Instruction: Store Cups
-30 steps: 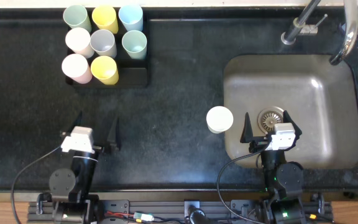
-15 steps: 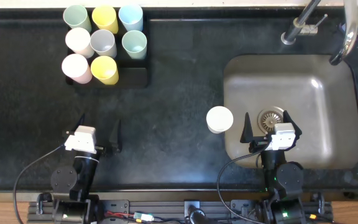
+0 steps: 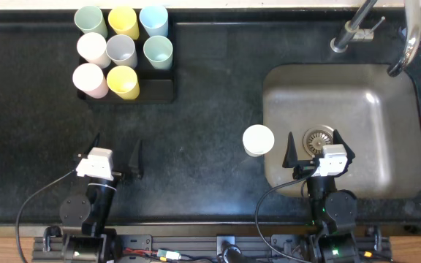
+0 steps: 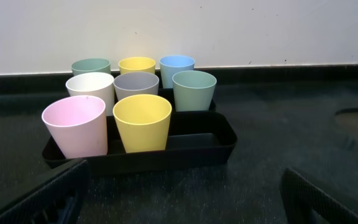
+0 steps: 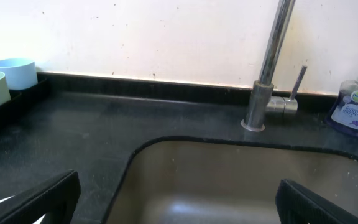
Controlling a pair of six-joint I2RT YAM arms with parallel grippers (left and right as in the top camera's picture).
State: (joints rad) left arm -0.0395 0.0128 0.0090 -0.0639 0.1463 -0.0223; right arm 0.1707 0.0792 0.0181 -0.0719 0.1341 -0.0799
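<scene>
Behind the yellow cup point(image 4: 142, 121), grey cup point(image 4: 136, 83) half-hidden.

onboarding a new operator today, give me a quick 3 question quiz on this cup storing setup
1. How many cups stand in the black tray?
2. True or false: the loose white cup sits inside the sink.
3. The left gripper is: A) shut on a cup, B) open and empty, C) inside the tray.

Key: 1) Eight, with one corner slot free. 2) False, it is on the counter beside the sink's rim. 3) B.
</scene>
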